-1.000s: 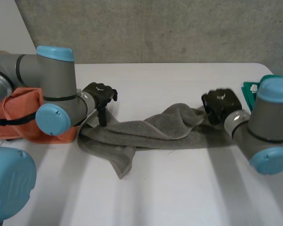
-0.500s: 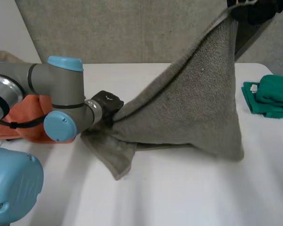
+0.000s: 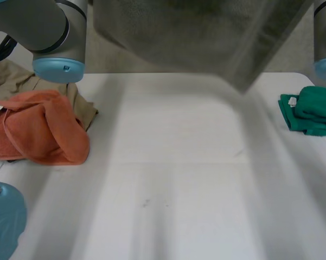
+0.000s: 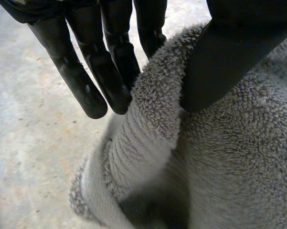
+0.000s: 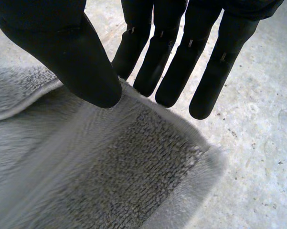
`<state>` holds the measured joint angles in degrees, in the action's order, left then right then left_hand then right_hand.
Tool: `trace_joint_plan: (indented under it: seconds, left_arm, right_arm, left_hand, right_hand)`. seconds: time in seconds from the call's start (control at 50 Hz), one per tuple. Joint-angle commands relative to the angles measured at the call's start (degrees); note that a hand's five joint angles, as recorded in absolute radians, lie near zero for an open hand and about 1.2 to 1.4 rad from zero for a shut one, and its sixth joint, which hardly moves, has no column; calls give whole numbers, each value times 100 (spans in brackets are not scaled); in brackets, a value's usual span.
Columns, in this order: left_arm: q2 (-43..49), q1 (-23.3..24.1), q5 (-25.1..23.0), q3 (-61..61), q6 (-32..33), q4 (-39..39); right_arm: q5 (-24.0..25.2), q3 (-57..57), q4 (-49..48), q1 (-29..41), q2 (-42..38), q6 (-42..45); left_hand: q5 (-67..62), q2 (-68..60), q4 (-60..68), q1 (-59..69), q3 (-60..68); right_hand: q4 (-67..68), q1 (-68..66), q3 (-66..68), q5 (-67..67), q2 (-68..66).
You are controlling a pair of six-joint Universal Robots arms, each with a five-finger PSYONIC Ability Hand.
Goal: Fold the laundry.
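Grey terry towel (image 3: 200,32): we log it hanging clear of the white table (image 3: 168,179), spread as a sheet between the two hands and drooping below them.
Left hand (image 4: 229,52): closed on the towel. The thumb presses a rolled edge against the fingers (image 4: 110,71), and the cloth falls away beneath the palm.
Right hand (image 5: 62,57): closed on the towel too. A hemmed corner is pinched between thumb and fingers (image 5: 181,67), its tip poking just past the fingertips.
Step in hand: we judge this the spreading-out, with the towel held aloft by its upper edge so that it hangs flat before any fold.
Next move: we reckon both hands must come down together and lay the towel flat on the bare table below them, upper edge taut.
Other laundry: an orange towel (image 3: 40,130) over a beige cloth (image 3: 81,103) below the left arm (image 3: 54,32), and a green cloth (image 3: 312,111) below the right arm (image 3: 325,38). All lie well apart from the grey towel.
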<state>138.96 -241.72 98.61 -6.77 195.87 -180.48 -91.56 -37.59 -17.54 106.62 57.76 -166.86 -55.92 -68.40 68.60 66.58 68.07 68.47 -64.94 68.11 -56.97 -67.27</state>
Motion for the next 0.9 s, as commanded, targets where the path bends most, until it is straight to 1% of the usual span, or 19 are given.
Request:
trace_joint_plan:
  seconds: [0.02,0.06,0.08,0.14,0.16,0.22,0.24,0.3,0.38,0.4,0.44,0.46,0.48,0.52,0.56,0.66,0.72,0.82,0.9]
  left_arm:
    - [-474,-147,316,-1770,-110,179]
    - [-580,-165,316,-2344,-163,206]
    - [-651,-182,290,-2895,-180,189]
    - [-713,-209,211,-3671,-198,93]
    - [-704,-226,168,-4126,-198,31]
    - [-616,-244,132,-4718,-216,-13]
    - [-564,-253,132,-5024,-198,13]
    - [-528,-288,132,-5378,-198,109]
    - [-633,-262,88,-5748,-198,644]
    - [-764,-244,79,-5853,-181,950]
    - [-888,-235,62,-5924,-146,1207]
    - [-949,-235,44,-5941,-119,1330]
    - [-1072,-235,1,-5950,-23,1540]
    - [-1187,-244,-61,-5933,144,1726]
    - [-1328,-270,-131,-5880,469,1876]
    - [-1381,-393,-360,-5433,1005,1780]
    - [-1144,-446,-544,-4941,1181,1736]
    - [-442,-420,-659,-4010,1375,1771]
    - [269,-402,-694,-3123,1489,2069]
  right_arm:
    - [252,-984,373,52,121,57]
    - [366,-1311,444,61,130,65]
    - [480,-1660,514,61,130,100]
    - [578,-2172,594,61,86,144]
    - [630,-2496,646,61,51,179]
    - [666,-2937,682,69,-72,267]
    - [674,-3191,734,96,-177,355]
    - [657,-3491,822,140,-344,539]
    - [648,-3738,928,149,-547,952]
    - [665,-3799,963,122,-556,1075]
    - [692,-3852,989,113,-538,1164]
    - [692,-3870,998,113,-521,1190]
    - [692,-3913,1016,113,-477,1225]
    - [692,-3975,1033,113,-398,1243]
    - [718,-4089,1025,122,-275,1270]
    - [832,-4300,990,131,-55,1261]
    - [885,-4379,990,122,33,1270]
    - [912,-4459,990,96,51,1270]
    - [920,-4476,954,26,25,1287]
  left_hand:
    - [-1408,-1160,1140,1342,1193]
    - [-1408,-1160,1140,1342,1193]
    - [-1408,-1160,1140,1342,1193]
    - [-1408,-1160,1140,1342,1193]
    - [-1408,-1160,1140,1342,1193]
    - [-1360,-1112,1092,1294,1145]
    - [-1077,-828,809,1010,862]
    - [-621,-373,353,555,406]
    - [790,1038,-1058,-856,-1005]
    - [1543,1791,-1811,-1609,-1758]
    - [2337,2585,-2605,-2403,-2552]
    - [2774,3022,-3042,-2840,-2989]
    - [3594,3843,-3862,-3660,-3809]
    - [3888,4136,-4156,-3954,-4103]
    - [4056,4305,-4324,-4122,-4271]
    - [4057,4305,-4325,-4123,-4272]
    - [3654,3902,-3922,-3720,-3869]
    - [3099,3347,-3367,-3165,-3314]
    - [2747,2995,-3015,-2813,-2962]
  right_hand:
    - [1153,-1506,1189,-1303,-1273]
    - [1153,-1506,1189,-1303,-1273]
    - [1153,-1506,1189,-1303,-1273]
    - [1153,-1506,1189,-1303,-1273]
    - [1153,-1506,1189,-1303,-1273]
    - [1153,-1506,1189,-1303,-1273]
    - [1153,-1506,1189,-1303,-1273]
    - [1153,-1506,1189,-1303,-1273]
    - [1153,-1506,1189,-1303,-1273]
    - [1153,-1506,1189,-1303,-1273]
    - [1153,-1506,1189,-1303,-1273]
    - [1153,-1506,1189,-1303,-1273]
    - [1153,-1506,1189,-1303,-1273]
    - [1153,-1506,1189,-1303,-1273]
    - [1153,-1506,1189,-1303,-1273]
    - [1153,-1506,1189,-1303,-1273]
    - [1153,-1506,1189,-1303,-1273]
    - [1153,-1506,1189,-1303,-1273]
    - [1153,-1506,1189,-1303,-1273]
